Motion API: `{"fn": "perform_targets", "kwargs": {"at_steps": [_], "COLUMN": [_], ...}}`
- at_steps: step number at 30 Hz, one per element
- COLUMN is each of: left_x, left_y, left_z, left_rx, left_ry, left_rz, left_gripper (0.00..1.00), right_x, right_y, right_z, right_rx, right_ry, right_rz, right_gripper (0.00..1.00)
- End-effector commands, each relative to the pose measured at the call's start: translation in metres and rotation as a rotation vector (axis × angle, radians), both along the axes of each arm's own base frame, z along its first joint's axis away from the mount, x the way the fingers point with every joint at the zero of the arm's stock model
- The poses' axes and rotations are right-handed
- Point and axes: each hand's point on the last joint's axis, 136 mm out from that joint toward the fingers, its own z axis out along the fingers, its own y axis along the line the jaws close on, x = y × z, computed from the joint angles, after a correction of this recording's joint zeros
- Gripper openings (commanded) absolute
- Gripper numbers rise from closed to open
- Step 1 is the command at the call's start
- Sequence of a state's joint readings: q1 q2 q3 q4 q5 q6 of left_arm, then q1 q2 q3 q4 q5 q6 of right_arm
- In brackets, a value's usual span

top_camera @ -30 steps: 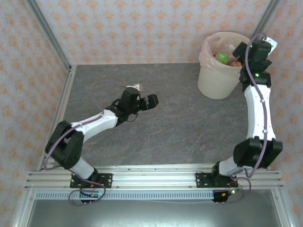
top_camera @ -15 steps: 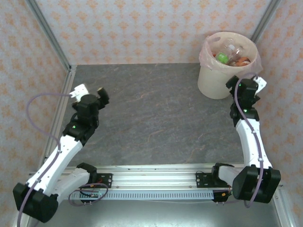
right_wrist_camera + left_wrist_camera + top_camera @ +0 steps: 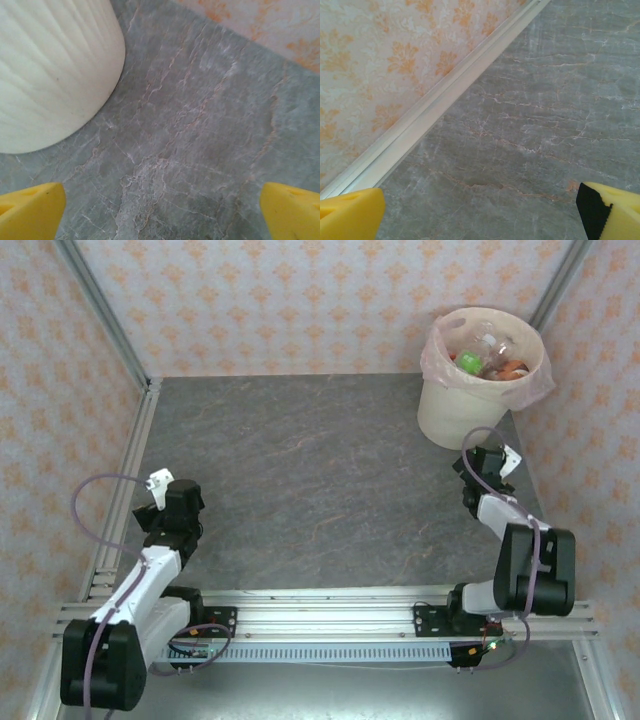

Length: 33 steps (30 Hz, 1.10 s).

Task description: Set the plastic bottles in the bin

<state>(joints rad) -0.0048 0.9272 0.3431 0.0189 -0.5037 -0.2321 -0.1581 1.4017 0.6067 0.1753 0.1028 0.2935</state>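
**Desk:** How far along is your job?

**Floor:** The bin (image 3: 462, 422) stands in the far right corner of the tabletop (image 3: 320, 480). Every one of the bottles (image 3: 488, 355) you can see lies inside it, with green and orange caps showing above the pink liner (image 3: 430, 352). On that showing, the sorting looks done or all but done. What lies deeper in the bin is hidden, so you cannot count them.

**Desk:** Is anything left for you?

**Floor:** Judging from the top view, there is nothing to pick up. At most you park the arms, which are folded low by the near edge, one at each side.

**Desk:** And your left gripper?

**Floor:** Your left gripper (image 3: 480, 212) is spread wide, its yellow fingers (image 3: 350, 215) at opposite edges of the wrist view. Between them is only grey stone, with the rail (image 3: 445, 95) of the left edge close by. It holds nothing and touches nothing.

**Desk:** And the right?

**Floor:** Your right gripper (image 3: 160, 209) is spread just as wide and carries nothing. It hangs over the tabletop near the foot of the bin, on its near side, apart from the wall.
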Motion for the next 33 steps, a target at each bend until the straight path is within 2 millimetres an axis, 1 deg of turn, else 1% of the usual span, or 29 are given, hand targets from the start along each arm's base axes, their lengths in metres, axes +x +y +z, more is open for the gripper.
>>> {"fn": "perform_targets", "kwargs": {"at_steps": [1, 3, 4, 5, 6, 7, 9, 10, 11, 12, 14, 15, 17, 18, 20, 23, 24, 27, 28, 29, 30, 31, 32, 33], "left_x": [0.031, 0.044, 0.051, 0.057, 0.061, 0.066, 0.075, 0.08, 0.082, 0.083, 0.085, 0.086, 0.092, 0.098, 0.112, 0.121, 0.123, 0.12, 0.119, 0.117, 0.115, 0.117, 0.115, 0.116], "left_y": [-0.008, -0.015, -0.019, -0.022, -0.023, -0.024, -0.029, -0.033, -0.034, -0.034, -0.037, -0.037, -0.039, -0.041, -0.05, -0.055, -0.057, -0.058, -0.06, -0.057, -0.056, -0.056, -0.056, -0.056], "left_z": [0.02, 0.016, 0.011, 0.007, 0.002, 0.002, 0.003, 0.004, 0.005, 0.004, 0.006, 0.007, 0.01, 0.01, 0.004, -0.006, -0.005, -0.011, -0.015, -0.013, -0.016, -0.012, -0.016, -0.014], "left_rx": [-0.011, -0.034, -0.048, -0.063, -0.071, -0.078, -0.084, -0.087, -0.086, -0.084, -0.075, -0.064, -0.032, -0.026, -0.048, -0.067, -0.061, -0.02, 0.016, 0.04, 0.021, 0.033, 0.029, 0.025], "left_ry": [-0.121, -0.124, -0.123, -0.128, -0.125, -0.12, -0.144, -0.163, -0.166, -0.161, -0.171, -0.181, -0.194, -0.183, -0.128, -0.147, -0.151, -0.128, -0.149, -0.172, -0.137, -0.165, -0.146, -0.149], "left_rz": [-0.071, -0.116, -0.138, -0.152, -0.155, -0.159, -0.197, -0.221, -0.233, -0.237, -0.258, -0.269, -0.295, -0.315, -0.375, -0.399, -0.409, -0.379, -0.372, -0.337, -0.331, -0.33, -0.33, -0.329], "left_gripper": [1.0, 1.0, 1.0, 1.0, 1.0, 1.0, 1.0, 1.0, 1.0, 1.0, 1.0, 1.0, 1.0, 1.0, 1.0, 1.0, 1.0, 0.99, 1.0, 1.0, 1.0, 1.0, 1.0, 1.0], "right_x": [0.021, 0.028, 0.032, 0.037, 0.039, 0.041, 0.041, 0.036, 0.032, 0.029, 0.029, 0.034, 0.035, 0.034, 0.034, 0.034, 0.034, 0.034, 0.034, 0.034, 0.034, 0.034, 0.034, 0.034], "right_y": [0.009, 0.021, 0.029, 0.038, 0.048, 0.059, 0.084, 0.097, 0.103, 0.103, 0.101, 0.097, 0.079, 0.078, 0.078, 0.079, 0.079, 0.079, 0.079, 0.078, 0.079, 0.079, 0.079, 0.079], "right_z": [0.01, 0.007, 0.009, 0.013, 0.012, 0.012, 0.011, 0.005, 0.005, 0.006, 0.003, 0.003, 0.002, 0.003, 0.003, 0.003, 0.003, 0.003, 0.002, 0.003, 0.003, 0.003, 0.003, 0.003], "right_rx": [-0.047, -0.074, -0.087, -0.123, -0.129, -0.15, -0.203, -0.234, -0.257, -0.26, -0.251, -0.252, -0.25, -0.256, -0.256, -0.255, -0.254, -0.256, -0.256, -0.257, -0.256, -0.256, -0.256, -0.255], "right_ry": [-0.093, -0.097, -0.105, -0.133, -0.139, -0.14, -0.19, -0.209, -0.256, -0.275, -0.233, -0.226, -0.184, -0.193, -0.19, -0.195, -0.192, -0.192, -0.19, -0.192, -0.191, -0.192, -0.194, -0.191], "right_rz": [0.098, 0.17, 0.218, 0.266, 0.317, 0.367, 0.481, 0.541, 0.565, 0.558, 0.55, 0.525, 0.418, 0.413, 0.412, 0.413, 0.413, 0.414, 0.414, 0.414, 0.414, 0.414, 0.414, 0.415], "right_gripper": [0.99, 0.99, 0.99, 0.99, 0.99, 0.99, 0.99, 0.99, 0.99, 0.99, 0.99, 0.99, 0.99, 0.99, 0.99, 0.99, 0.99, 0.99, 0.99, 0.99, 0.99, 0.99, 0.99, 0.99]}}
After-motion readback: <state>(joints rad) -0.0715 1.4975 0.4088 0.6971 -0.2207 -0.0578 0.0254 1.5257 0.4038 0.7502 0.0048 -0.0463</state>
